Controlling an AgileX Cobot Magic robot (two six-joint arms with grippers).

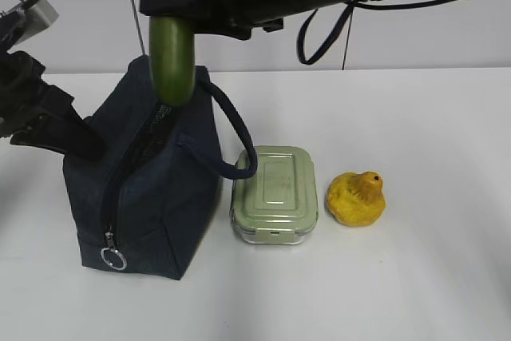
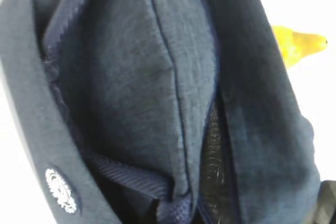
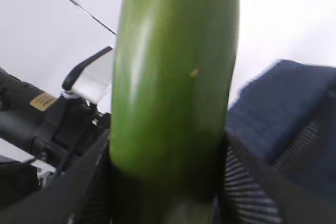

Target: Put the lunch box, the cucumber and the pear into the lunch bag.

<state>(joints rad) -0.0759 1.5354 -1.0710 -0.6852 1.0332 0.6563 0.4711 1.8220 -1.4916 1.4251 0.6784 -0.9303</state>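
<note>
The navy lunch bag (image 1: 148, 189) stands at the left with its zipper open along the top. My right gripper (image 1: 180, 1) reaches in from above and is shut on the dark green cucumber (image 1: 172, 57), which hangs upright with its lower end at the bag's top opening. In the right wrist view the cucumber (image 3: 173, 93) fills the middle between the ribbed pads (image 3: 252, 187). My left gripper (image 1: 76, 137) is at the bag's upper left edge and pinches its fabric (image 2: 157, 77). The sage-green lunch box (image 1: 274, 193) lies right of the bag. The yellow pear (image 1: 357, 197) sits right of the box.
A thick loop handle (image 1: 235, 129) of the bag droops onto the lunch box's left edge. The zipper's ring pull (image 1: 112, 258) hangs at the bag's lower front. The white table (image 1: 415, 117) runs to the back wall. The pear also shows in the left wrist view (image 2: 296, 45).
</note>
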